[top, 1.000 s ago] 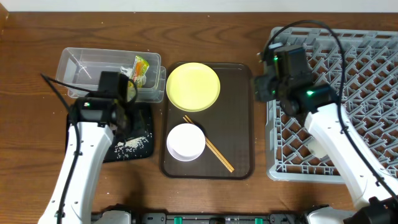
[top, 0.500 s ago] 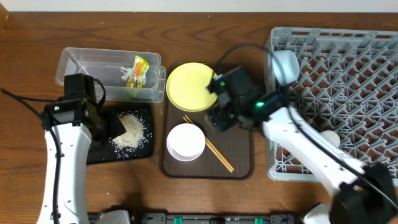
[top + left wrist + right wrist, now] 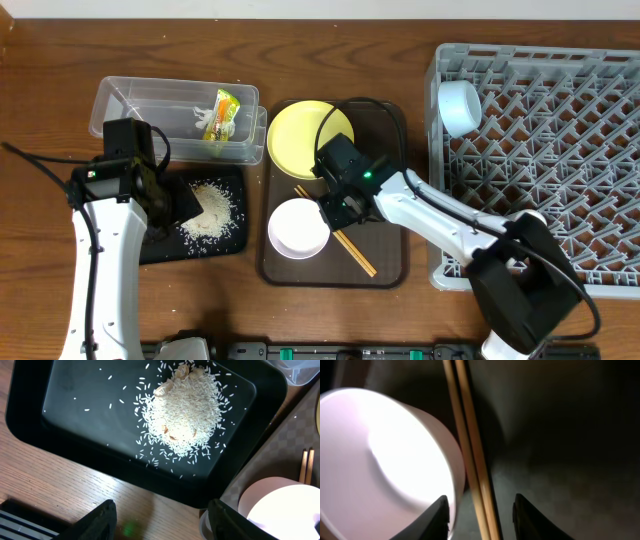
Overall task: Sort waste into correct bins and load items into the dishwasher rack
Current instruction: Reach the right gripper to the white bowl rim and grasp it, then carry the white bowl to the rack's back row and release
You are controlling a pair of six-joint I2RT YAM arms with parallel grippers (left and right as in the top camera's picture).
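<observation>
- Table [image 3: 40, 60]: wood, visible grain, satin finish.
- Clear tub [image 3: 130, 105]: transparent plastic, smooth, glossy.
- Black tray [image 3: 75, 415]: smooth plastic with a soft sheen.
- Rice grains [image 3: 185, 410]: whitish, matt, loose granular surface.
- Wrapper [image 3: 223, 113]: printed film, crumpled, shiny.
- Yellow plate [image 3: 295, 135]: smooth, even finish.
- White bowl [image 3: 380, 460]: smooth and glossy, strongly reflective.
- Chopsticks [image 3: 470, 445]: pale wood, matt, fine lengthwise grain.
- Serving tray [image 3: 280, 455]: dark brown, matt, fine chequered texture.
- Dishwasher rack [image 3: 560, 150]: grey moulded plastic, matt.
- Light blue bowl [image 3: 458, 105]: smooth, slight gloss.
</observation>
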